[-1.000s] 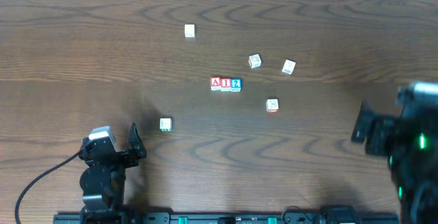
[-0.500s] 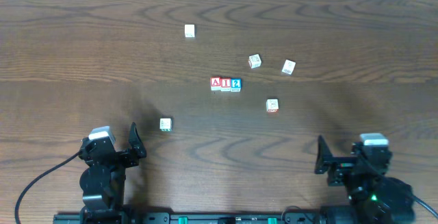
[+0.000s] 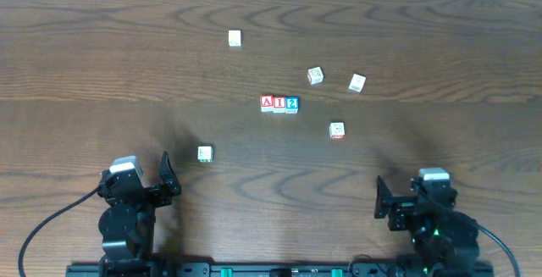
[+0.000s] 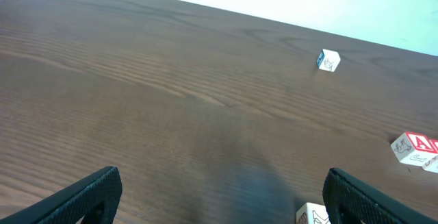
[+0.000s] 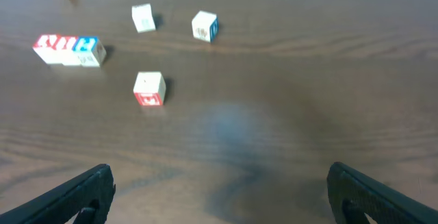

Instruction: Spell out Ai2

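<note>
Ai2 row (image 3: 279, 103) lies mid-table, long axis left to right, well ahead of and about midway between left gripper (image 4: 222, 186) and right gripper (image 5: 222, 186), both spread wide and empty

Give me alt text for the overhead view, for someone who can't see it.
A row of three blocks reading A, I, 2 sits at the middle of a dark wooden table, five loose blocks scattered around it. The left arm and right arm sit at the near edge.
</note>
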Motion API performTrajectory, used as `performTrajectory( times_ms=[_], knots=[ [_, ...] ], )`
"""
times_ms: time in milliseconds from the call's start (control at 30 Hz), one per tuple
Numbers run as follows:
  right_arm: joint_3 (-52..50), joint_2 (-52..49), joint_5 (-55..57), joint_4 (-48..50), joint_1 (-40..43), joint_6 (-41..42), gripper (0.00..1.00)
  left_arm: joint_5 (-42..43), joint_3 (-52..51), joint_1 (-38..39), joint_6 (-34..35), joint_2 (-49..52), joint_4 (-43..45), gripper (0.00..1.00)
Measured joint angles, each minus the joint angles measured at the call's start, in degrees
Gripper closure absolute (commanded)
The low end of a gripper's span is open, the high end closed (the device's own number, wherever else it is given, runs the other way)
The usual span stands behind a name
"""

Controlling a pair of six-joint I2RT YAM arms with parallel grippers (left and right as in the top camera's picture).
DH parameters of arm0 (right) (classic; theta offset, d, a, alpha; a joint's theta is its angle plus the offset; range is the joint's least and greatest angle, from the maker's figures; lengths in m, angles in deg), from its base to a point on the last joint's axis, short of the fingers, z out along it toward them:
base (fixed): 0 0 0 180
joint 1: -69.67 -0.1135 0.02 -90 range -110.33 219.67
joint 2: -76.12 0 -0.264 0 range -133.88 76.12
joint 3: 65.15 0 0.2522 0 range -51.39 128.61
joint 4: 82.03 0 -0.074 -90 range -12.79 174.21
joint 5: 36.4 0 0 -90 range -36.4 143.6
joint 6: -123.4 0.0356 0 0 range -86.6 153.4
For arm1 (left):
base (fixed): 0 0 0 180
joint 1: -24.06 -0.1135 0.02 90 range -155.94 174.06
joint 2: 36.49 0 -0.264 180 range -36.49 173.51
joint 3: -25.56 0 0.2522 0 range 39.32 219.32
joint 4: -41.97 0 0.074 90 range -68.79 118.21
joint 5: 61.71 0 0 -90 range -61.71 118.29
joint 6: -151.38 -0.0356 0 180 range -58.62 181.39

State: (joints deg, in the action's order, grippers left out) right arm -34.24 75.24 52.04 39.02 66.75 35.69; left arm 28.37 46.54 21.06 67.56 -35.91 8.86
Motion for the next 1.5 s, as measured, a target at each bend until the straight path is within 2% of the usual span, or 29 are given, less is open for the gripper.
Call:
performTrajectory(
  times_ms=[433,1500],
  knots=[
    [-6.32,0.04,-0.02,-0.15,0.0,0.0,0.01,0.02,0.0,0.0,0.0,0.0,0.0,0.05],
    [-6.45,0.04,-0.02,-0.11,0.0,0.0,0.01,0.0,0.0,0.0,0.0,0.0,0.0,0.05]
  ],
)
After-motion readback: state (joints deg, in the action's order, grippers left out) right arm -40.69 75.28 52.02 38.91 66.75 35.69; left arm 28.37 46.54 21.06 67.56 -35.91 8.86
